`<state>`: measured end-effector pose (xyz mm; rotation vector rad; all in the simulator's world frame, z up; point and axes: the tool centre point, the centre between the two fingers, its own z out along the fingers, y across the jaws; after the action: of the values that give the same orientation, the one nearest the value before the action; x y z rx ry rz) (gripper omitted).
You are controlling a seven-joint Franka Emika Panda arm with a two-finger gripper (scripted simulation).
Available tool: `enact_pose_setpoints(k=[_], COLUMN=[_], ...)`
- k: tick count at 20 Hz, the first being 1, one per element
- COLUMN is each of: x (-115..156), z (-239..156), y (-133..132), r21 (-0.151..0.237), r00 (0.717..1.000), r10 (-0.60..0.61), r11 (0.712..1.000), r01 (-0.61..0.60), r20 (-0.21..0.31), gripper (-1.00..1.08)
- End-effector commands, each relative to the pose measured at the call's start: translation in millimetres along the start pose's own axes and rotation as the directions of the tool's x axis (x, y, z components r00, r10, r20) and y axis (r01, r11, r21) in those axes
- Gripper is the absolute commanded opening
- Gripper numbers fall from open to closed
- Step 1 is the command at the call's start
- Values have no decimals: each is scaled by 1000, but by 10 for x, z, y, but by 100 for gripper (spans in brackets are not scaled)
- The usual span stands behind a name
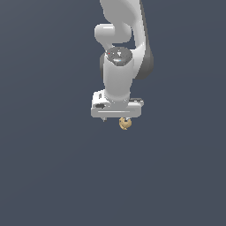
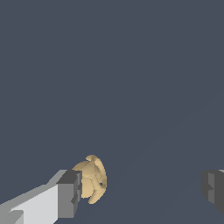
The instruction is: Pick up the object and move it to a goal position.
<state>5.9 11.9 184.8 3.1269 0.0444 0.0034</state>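
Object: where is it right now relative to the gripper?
In the wrist view the object sits between the open fingers, right beside one fingertip and far from the other; in the exterior view it peeks out just under the gripper.

Fingers cut off, lump half hidden

The gripper (image 2: 142, 190) fingers (image 2: 68, 194) run off the wrist view's edge; one pad covers part of the tan lump (image 2: 92, 178).

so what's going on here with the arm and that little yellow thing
A white robot arm points straight down over a plain dark surface, its gripper open wide. A small tan lumpy object sits right beside one of the fingers, with the other finger well apart from it. The fingers have not closed on the object, so nothing is gripped yet. No goal marker shows in either view.
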Motion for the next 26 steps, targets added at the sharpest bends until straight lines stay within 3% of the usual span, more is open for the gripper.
enact_pose_setpoints(k=[1, 9, 15, 26], x=[0, 76, 63, -249], z=[0, -35, -15, 407], y=[0, 33, 19, -277], r21=[0, 27, 26, 15], r00=[1000, 999, 999, 989], r10=[0, 38, 29, -146], r11=[1000, 999, 999, 989], r01=[0, -37, -29, 146], r20=[0, -18, -18, -12], gripper=[100, 100, 100, 100])
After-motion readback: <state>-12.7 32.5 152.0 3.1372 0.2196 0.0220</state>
